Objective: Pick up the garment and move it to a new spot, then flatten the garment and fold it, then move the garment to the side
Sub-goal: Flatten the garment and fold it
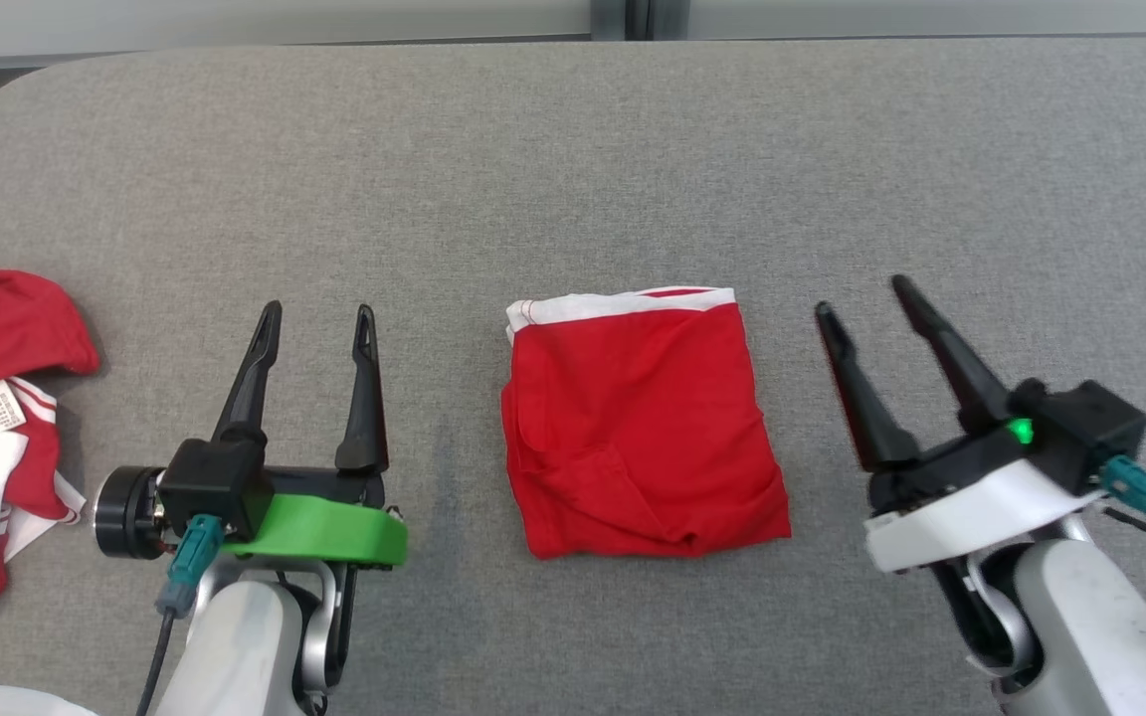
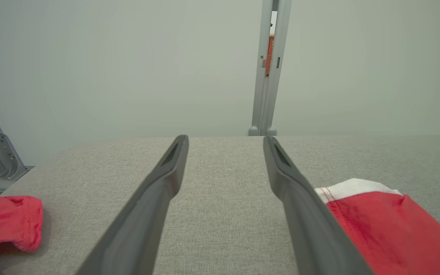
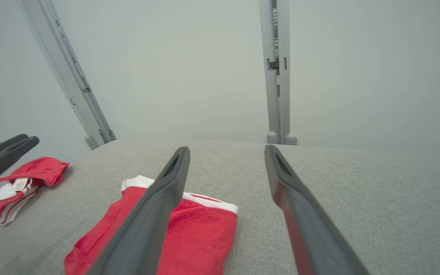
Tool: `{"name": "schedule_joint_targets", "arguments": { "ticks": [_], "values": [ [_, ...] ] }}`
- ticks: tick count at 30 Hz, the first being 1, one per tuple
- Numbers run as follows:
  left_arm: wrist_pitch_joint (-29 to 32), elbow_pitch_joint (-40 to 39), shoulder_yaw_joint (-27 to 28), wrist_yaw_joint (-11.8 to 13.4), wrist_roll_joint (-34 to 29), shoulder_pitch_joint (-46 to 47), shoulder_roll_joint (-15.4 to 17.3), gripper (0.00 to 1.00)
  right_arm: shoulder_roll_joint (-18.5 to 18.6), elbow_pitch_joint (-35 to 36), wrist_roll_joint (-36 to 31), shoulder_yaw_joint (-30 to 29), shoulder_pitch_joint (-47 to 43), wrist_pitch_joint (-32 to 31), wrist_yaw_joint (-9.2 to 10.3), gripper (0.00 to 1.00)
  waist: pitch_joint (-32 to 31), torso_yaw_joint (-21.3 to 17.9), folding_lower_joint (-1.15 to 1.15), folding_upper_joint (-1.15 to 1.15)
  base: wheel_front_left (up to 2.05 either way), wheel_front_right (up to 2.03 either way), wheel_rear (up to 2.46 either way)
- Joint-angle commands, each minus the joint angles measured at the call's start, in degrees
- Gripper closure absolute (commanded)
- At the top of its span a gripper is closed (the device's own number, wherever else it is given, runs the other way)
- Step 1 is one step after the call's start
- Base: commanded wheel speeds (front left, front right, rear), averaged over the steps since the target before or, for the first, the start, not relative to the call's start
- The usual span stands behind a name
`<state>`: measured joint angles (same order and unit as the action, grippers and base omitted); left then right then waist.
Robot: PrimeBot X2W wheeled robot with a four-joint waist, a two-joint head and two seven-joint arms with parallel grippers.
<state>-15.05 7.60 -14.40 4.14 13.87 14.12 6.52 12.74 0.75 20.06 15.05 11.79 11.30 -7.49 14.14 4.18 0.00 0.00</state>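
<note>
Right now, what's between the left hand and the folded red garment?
Nothing: bare grey fabric surface separates the left hand and folded red garment, per head view.

the right gripper point(image 3: 225, 151) points across a grey fabric table point(image 3: 357, 198), its two dark fingers spread wide with nothing between them. the finger on the view's left crosses in front of a folded red garment point(image 3: 204, 233), white band along its far edge, lying on the table. further left are a rumpled pile of red and white clothes point(image 3: 6, 191) and the left gripper point(image 3: 29, 139). grey metal posts point(image 3: 277, 76) stand against a pale wall.
</note>
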Motion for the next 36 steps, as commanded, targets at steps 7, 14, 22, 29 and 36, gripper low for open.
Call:
{"name": "schedule_joint_targets", "arguments": {
  "ticks": [7,14,22,29,36],
  "values": [
    [0.15,-0.58,0.49,0.97,-0.52,-2.36,1.76,0.0,-0.33,2.25,-3.32,-11.99,-6.63,-1.41,0.0,0.0,-1.5,-1.58,0.0,0.0,0.0,0.0,0.0],
    [1.53,-1.48,0.2,1.44,-0.5,-4.02,2.83,0.0,-1.75,4.14,-4.81,-15.03,-10.36,-2.97,0.01,0.0,-2.39,-2.55,0.0,0.0,0.0,0.0,0.0],
    [2.26,-2.34,-0.28,1.72,-0.21,-4.44,3.15,0.0,-2.25,4.89,-5.01,-15.41,-10.66,-3.11,0.01,0.0,-2.27,-2.69,0.0,0.0,0.0,0.0,0.0],
    [2.19,-2.53,-0.6,1.92,-0.06,-3.99,3.34,0.0,-2.12,5.18,-5.19,-15.48,-10.35,-3.52,0.01,0.0,-2.02,-2.32,0.0,0.0,0.0,0.0,0.0],
    [1.89,-2.79,-1.09,1.78,-0.08,-2.5,3.16,0.0,-0.77,3.54,-4.06,-8.27,-7.82,-5.29,0.01,1.0,-0.62,-0.94,0.0,0.0,0.0,0.0,0.0]
  ]
}}
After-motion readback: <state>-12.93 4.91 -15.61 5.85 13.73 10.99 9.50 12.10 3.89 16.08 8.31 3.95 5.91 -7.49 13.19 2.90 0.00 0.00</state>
